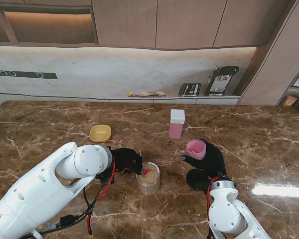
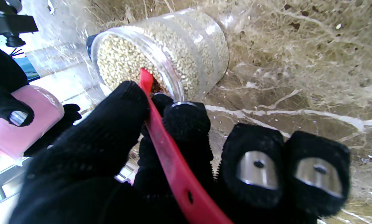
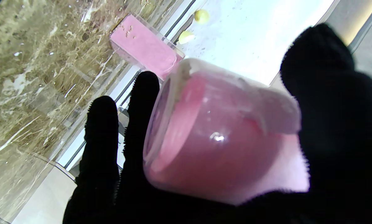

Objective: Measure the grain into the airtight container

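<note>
Two gloved hands worked for you: left hand [image 1: 125,160] gripped a red plastic scoop [image 2: 170,158] in the clear grain jar [image 1: 148,178]; right hand [image 1: 208,162] held a pink cup [image 1: 196,149].

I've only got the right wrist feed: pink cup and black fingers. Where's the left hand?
Observer: The left hand holds a red scoop, its tip dipped into a clear jar of grain.
Operator: Is the jar upright?
Observer: Yes, in the stand view it stands upright on the marble table, lid off.
Operator: Where's my cup relative to it?
Observer: The right hand holds the pink cup to the right of the jar, apart from it.
Operator: Anything else around?
Observer: A yellow bowl sits farther from me, to the left.
</note>
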### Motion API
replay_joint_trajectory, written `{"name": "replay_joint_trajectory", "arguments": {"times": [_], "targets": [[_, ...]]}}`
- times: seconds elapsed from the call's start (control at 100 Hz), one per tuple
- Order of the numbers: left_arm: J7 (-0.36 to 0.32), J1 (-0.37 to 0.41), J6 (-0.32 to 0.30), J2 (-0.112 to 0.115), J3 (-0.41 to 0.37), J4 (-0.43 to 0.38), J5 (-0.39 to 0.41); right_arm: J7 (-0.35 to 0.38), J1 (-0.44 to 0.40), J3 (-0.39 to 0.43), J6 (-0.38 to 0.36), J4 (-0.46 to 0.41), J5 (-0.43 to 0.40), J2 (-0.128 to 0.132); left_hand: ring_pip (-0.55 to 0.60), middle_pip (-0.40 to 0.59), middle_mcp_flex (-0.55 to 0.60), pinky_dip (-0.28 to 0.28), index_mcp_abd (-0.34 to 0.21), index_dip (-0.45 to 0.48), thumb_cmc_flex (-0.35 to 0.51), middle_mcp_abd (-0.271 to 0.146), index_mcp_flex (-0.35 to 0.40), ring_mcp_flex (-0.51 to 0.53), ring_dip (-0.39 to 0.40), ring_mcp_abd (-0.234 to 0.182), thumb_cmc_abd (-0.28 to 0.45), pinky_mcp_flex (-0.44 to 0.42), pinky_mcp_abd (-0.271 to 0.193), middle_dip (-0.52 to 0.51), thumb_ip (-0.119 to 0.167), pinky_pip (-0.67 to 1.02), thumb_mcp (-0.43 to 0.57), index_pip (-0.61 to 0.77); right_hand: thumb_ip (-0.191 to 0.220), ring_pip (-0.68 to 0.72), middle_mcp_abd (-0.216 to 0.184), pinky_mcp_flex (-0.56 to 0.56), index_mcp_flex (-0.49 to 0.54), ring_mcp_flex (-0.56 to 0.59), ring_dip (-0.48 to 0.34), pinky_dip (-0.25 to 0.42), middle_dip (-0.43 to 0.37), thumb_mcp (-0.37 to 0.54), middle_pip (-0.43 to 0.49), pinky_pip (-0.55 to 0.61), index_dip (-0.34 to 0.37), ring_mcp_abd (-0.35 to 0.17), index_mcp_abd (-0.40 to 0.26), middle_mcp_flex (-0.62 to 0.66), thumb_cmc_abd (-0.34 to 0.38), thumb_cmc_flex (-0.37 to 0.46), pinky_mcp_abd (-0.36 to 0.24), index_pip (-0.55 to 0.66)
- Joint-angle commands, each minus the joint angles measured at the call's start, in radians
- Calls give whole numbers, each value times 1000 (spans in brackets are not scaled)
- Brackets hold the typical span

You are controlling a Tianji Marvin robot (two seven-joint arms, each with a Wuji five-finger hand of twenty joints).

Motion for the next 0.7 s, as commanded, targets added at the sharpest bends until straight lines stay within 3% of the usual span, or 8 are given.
{"name": "replay_joint_trajectory", "arguments": {"times": [0.0,0.69], "targets": [[-3,7,0,3,1,5,3,15,-5,-3,4,7,5,-2,70,-1,76,-11,-28,37,59,-56,2,28,-4,0,56,42,6,14,12,132,29,33,-55,-4,-26,-8,70,-25,11,23,-14,150,3,-17,-2,-16,-89,-4,194,36,-2,57],[-3,21,-7,2,-27,-9,-5,13,-3,-5,1,12,5,-3,69,-5,77,-12,-29,42,63,-55,2,28,-4,0,57,42,4,19,15,133,19,31,-54,-4,-25,-10,68,-26,11,24,-14,149,2,-18,-2,-16,-88,-4,195,37,-1,56]]}}
